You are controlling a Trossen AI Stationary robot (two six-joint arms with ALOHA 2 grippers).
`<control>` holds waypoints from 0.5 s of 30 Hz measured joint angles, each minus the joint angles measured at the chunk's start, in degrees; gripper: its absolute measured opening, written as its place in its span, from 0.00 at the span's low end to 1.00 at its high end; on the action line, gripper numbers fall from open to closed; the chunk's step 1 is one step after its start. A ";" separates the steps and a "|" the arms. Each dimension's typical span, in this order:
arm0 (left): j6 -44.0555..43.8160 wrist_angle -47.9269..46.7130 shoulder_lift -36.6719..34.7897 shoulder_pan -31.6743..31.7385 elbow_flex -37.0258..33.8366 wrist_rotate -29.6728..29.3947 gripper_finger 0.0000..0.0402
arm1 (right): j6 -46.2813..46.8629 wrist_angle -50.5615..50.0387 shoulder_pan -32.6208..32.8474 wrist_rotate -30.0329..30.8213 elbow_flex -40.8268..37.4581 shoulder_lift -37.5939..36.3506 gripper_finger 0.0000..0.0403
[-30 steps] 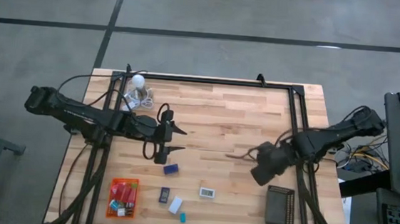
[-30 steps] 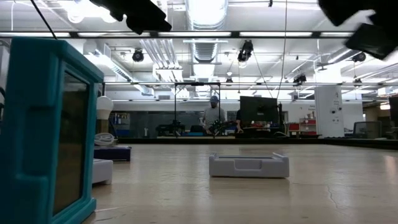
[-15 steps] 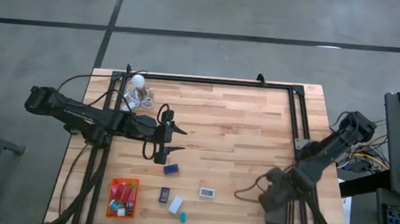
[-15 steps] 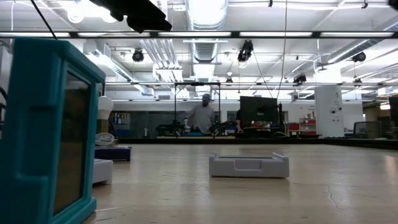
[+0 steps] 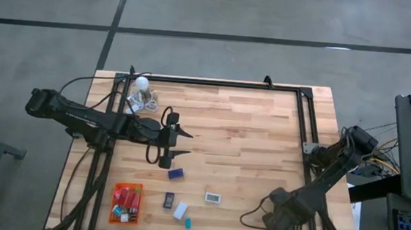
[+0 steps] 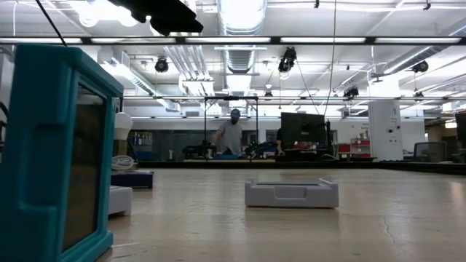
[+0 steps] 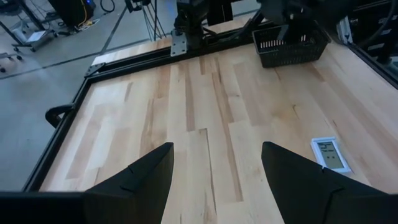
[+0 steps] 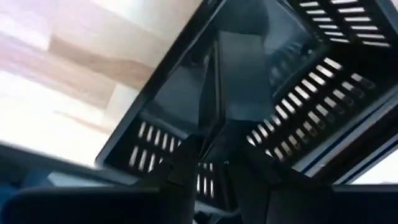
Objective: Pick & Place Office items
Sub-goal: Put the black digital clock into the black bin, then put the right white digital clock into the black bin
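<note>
Small office items lie loose on the wooden table near its front edge: a navy piece (image 5: 176,174), a dark piece (image 5: 169,199), a white piece (image 5: 180,211), a teal piece (image 5: 188,222) and a white piece with a display (image 5: 213,198) (image 7: 329,154). Several more lie in the orange tray (image 5: 116,189). My left gripper (image 5: 186,144) (image 7: 217,174) hangs open above the table, just beyond the navy piece, with nothing between its fingers. My right gripper (image 5: 283,218) points down into the black ribbed tray (image 5: 297,226) (image 8: 323,81). A dark flat piece (image 8: 239,81) shows just past it inside the tray.
A white bulb-like thing (image 5: 142,84) with a coiled cord stands at the far left corner. A black frame (image 5: 302,115) runs along the table's far and side edges. The bare middle of the table (image 5: 241,132) is free. A person (image 6: 231,135) stands far off in the room.
My right gripper has swung from the table's middle right toward the near right corner, sinking and tipping downward until it stands over the black tray. The person in the room behind has walked to the left.
</note>
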 joint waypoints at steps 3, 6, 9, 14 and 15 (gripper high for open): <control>0.61 0.64 0.02 0.00 0.00 0.00 0.62 | -0.32 0.03 -0.07 -1.53 0.00 2.13 0.23; 0.88 1.37 0.02 0.00 -0.02 0.00 0.62 | -0.31 0.01 -0.02 -3.39 0.00 3.78 0.26; 0.88 1.83 0.02 0.00 -0.02 0.00 0.62 | -0.10 0.00 -0.02 -4.26 0.00 4.52 0.28; 0.90 1.93 0.02 0.00 -0.02 0.00 0.62 | 0.11 -0.05 -0.04 -4.26 0.00 4.40 0.34; 0.90 1.94 0.02 0.00 -0.02 0.00 0.62 | 0.11 -0.11 -0.04 -4.25 0.00 4.31 0.35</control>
